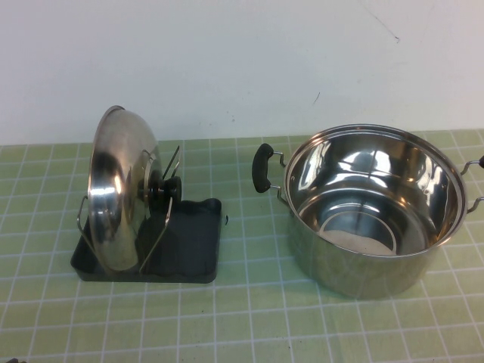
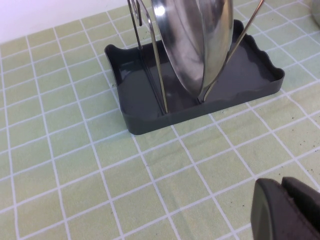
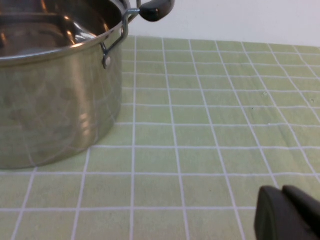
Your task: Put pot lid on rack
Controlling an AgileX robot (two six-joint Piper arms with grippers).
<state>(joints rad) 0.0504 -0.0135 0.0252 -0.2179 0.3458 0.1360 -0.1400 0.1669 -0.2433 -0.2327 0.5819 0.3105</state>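
The shiny steel pot lid [image 1: 115, 193] stands on edge in the dark grey rack [image 1: 193, 253] at the left of the table, held between the wire prongs [image 1: 155, 231], its black knob [image 1: 168, 189] facing right. In the left wrist view the lid [image 2: 192, 45] rests in the rack [image 2: 150, 107]. My left gripper [image 2: 282, 187] is shut and empty, low over the mat, back from the rack. My right gripper [image 3: 282, 192] is shut and empty over the mat beside the pot. Neither gripper shows in the high view.
A deep steel pot [image 1: 370, 212] with black side handles [image 1: 262, 168] stands uncovered at the right; it also shows in the right wrist view [image 3: 55, 80]. A green tiled mat [image 1: 249, 318] covers the table. A white wall runs behind.
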